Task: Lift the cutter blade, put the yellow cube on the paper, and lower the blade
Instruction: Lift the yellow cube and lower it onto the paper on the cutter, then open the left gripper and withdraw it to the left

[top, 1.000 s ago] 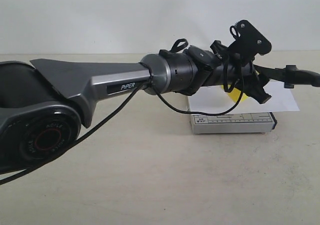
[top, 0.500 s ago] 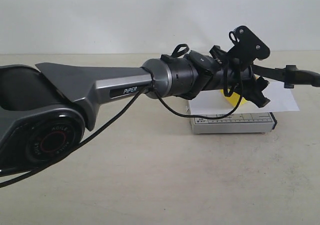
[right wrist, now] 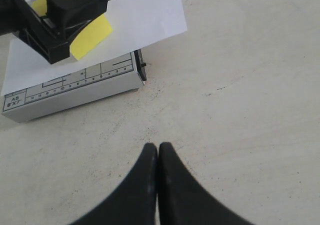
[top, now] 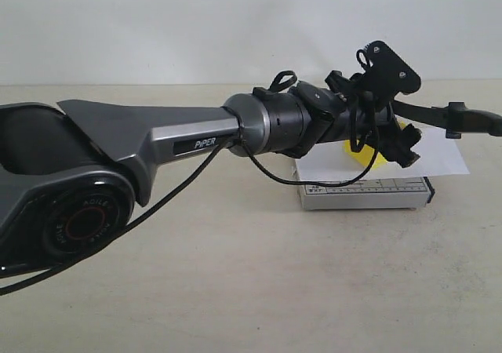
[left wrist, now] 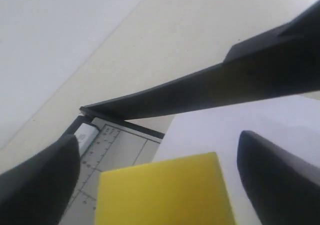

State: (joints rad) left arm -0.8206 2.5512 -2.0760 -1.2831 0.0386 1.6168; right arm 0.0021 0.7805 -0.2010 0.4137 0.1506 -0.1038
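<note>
The yellow cube (left wrist: pixel 165 192) sits between the fingers of my left gripper (left wrist: pixel 157 145), which is open, with a gap showing on each side. The cube (right wrist: pixel 92 35) rests on the white paper (right wrist: pixel 145 15), which lies across the grey trimmer base (right wrist: pixel 75 90). The cutter blade (left wrist: pixel 200 92) stands raised over the paper. In the exterior view its handle end (top: pixel 471 121) points right, above the paper (top: pixel 443 155), and my left gripper (top: pixel 396 143) mostly covers the cube (top: pixel 376 158). My right gripper (right wrist: pixel 158 147) is shut and empty over bare table, short of the trimmer.
My left arm (top: pixel 157 137) stretches across the exterior view from the left, with a cable (top: pixel 314 182) hanging in front of the trimmer base (top: pixel 365 194). Beige tabletop (top: pixel 274 290) surrounds the trimmer. A white wall rises behind it.
My left arm's wrist has dipped a little and the gripper has drawn slightly back to the left. The raised blade, paper and trimmer have not moved.
</note>
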